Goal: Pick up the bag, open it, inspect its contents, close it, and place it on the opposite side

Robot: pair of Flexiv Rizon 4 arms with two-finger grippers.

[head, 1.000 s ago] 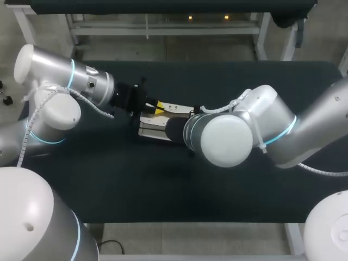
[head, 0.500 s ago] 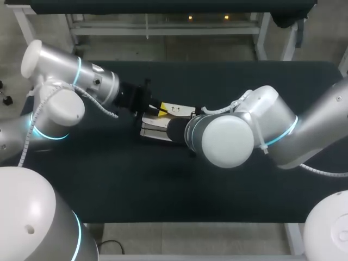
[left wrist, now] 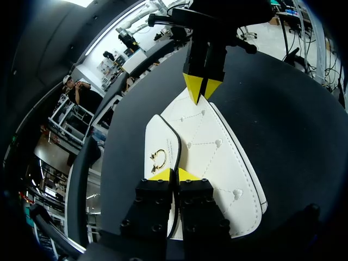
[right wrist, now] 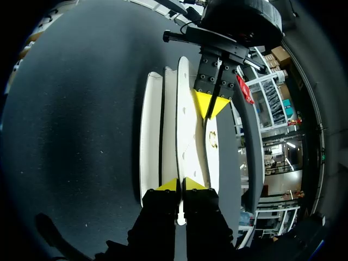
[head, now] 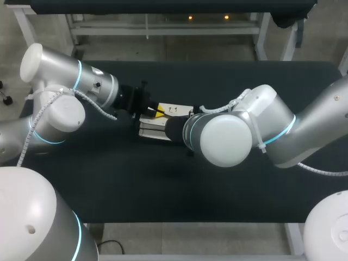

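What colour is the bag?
The bag is white, clearest in the left wrist view.

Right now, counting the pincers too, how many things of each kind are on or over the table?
white bag: 1
pincers: 2, the left pincer and the right pincer, each shut on an edge of the bag
Total: 3

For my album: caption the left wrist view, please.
Left gripper and right gripper pinch opposite ends of a white quilted handbag.
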